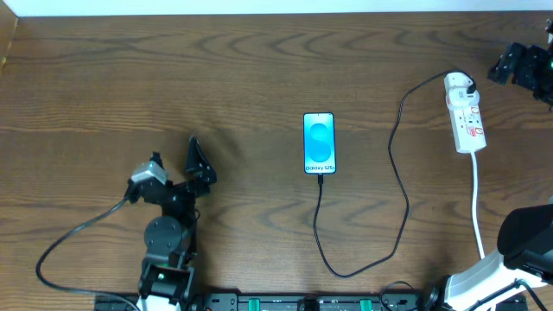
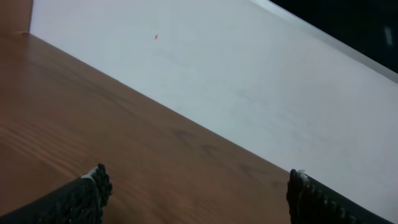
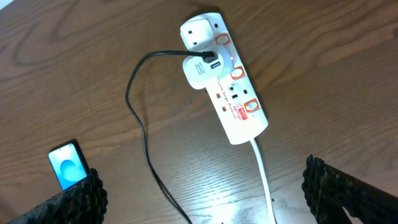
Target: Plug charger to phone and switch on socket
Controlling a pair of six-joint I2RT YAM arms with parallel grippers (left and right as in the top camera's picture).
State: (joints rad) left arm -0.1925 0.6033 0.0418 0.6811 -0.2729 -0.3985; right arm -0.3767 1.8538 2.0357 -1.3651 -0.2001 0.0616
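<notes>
The phone [image 1: 319, 142] lies face up mid-table with its blue screen lit, and it also shows at the lower left of the right wrist view [image 3: 67, 165]. The charger's thin black cable [image 1: 393, 173] meets the phone's bottom edge, loops toward the front and runs up to a white adapter [image 3: 202, 71] seated in the socket [image 3: 233, 93]. The socket [image 1: 467, 117] lies at the far right. My right gripper [image 3: 202, 190] hovers open above it, apart from it, and sits at the top right edge in the overhead view [image 1: 521, 65]. My left gripper [image 1: 200, 164] is open and empty, left of the phone.
The socket's white cord [image 1: 476, 203] runs toward the front edge past the right arm's base [image 1: 529, 242]. A second white plug [image 3: 200, 31] sits at the strip's far end. The left wrist view shows only bare wood and a white wall [image 2: 249, 74].
</notes>
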